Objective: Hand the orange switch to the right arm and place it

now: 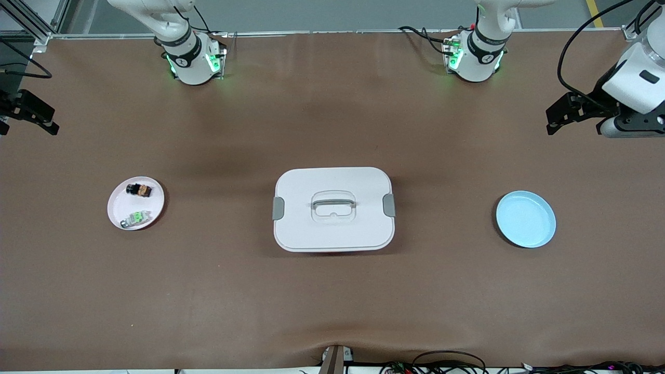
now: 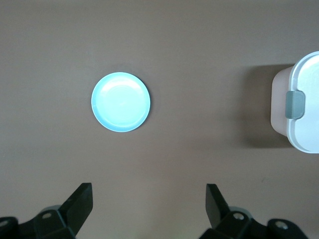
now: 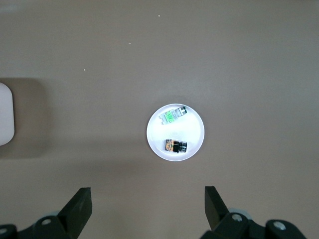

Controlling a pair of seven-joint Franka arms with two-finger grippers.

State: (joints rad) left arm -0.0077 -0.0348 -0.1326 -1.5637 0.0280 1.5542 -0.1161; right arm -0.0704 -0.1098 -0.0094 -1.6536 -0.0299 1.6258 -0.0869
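The orange switch (image 1: 139, 190) (image 3: 175, 146), a tiny black block with an orange middle, lies in a small white plate (image 1: 117, 208) (image 3: 192, 132) toward the right arm's end of the table. A green-and-white component (image 1: 136, 218) (image 3: 173, 115) lies beside it in the same plate. My right gripper (image 1: 49, 124) (image 3: 148, 194) hangs high over bare table at that end, open and empty, apart from the plate. My left gripper (image 1: 558, 122) (image 2: 149, 191) hangs high over the table at the left arm's end, open and empty.
A white lidded box (image 1: 333, 209) (image 2: 304, 104) (image 3: 5, 114) with grey clips and a handle stands at the table's middle. An empty light-blue plate (image 1: 526, 219) (image 2: 120, 102) lies toward the left arm's end. Brown table surface lies all around them.
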